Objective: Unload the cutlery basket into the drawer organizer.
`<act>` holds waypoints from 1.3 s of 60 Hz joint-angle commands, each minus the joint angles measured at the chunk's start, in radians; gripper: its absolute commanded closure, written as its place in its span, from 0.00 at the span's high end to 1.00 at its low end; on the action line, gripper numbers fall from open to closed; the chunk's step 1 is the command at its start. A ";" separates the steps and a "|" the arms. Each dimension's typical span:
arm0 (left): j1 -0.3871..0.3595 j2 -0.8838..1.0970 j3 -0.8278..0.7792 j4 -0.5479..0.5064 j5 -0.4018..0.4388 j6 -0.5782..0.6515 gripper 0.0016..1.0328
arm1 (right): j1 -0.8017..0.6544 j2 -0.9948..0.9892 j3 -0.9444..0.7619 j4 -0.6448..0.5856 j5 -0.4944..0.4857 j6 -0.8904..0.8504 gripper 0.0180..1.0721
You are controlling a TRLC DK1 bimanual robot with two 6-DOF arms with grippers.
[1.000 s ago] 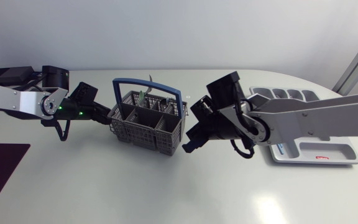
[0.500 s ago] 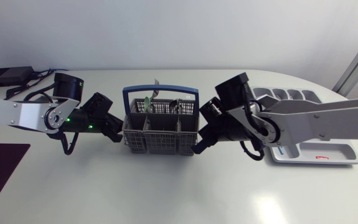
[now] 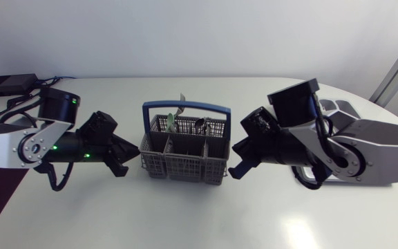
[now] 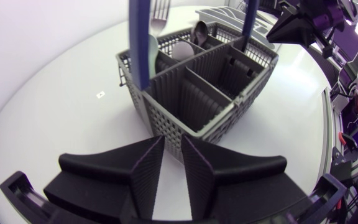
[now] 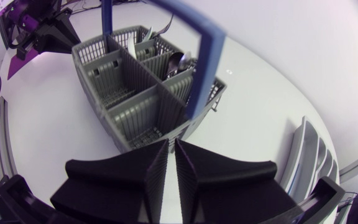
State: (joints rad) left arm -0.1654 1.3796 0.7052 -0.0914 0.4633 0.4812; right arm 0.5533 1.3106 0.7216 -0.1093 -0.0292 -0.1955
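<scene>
- Grey plastic cutlery basket (image 3: 183, 163) with a blue handle (image 3: 185, 106) stood upright on the white table (image 3: 185, 218), between my two grippers.
- A fork (image 4: 160, 9) and a spoon (image 4: 199, 31) stuck up from the compartments along the basket's far long side.
- At the basket's left end my left gripper (image 4: 173, 142) sat low over the table. Its fingers were drawn together to a narrow slit and held nothing. The tips were right at the basket's corner, and I couldn't tell whether they touched it.
- At the basket's right end my right gripper (image 5: 172, 142) sat the same way, its fingers pressed almost flush and gripping nothing. Its tips were just beside that corner.
- To the right of the basket, past the right gripper, lay the grey drawer organizer (image 3: 338, 108). My right arm (image 3: 344, 149) hid most of it, and only its far compartments showed.
</scene>
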 commanded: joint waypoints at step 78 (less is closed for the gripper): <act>0.079 0.426 0.404 -0.011 0.321 -0.035 0.21 | 0.089 0.098 -0.048 0.074 -0.020 -0.090 0.12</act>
State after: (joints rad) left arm -0.0864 1.8526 1.1645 -0.0639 0.7555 0.3943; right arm 0.6636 1.3952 0.6834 -0.0509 -0.0700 -0.2703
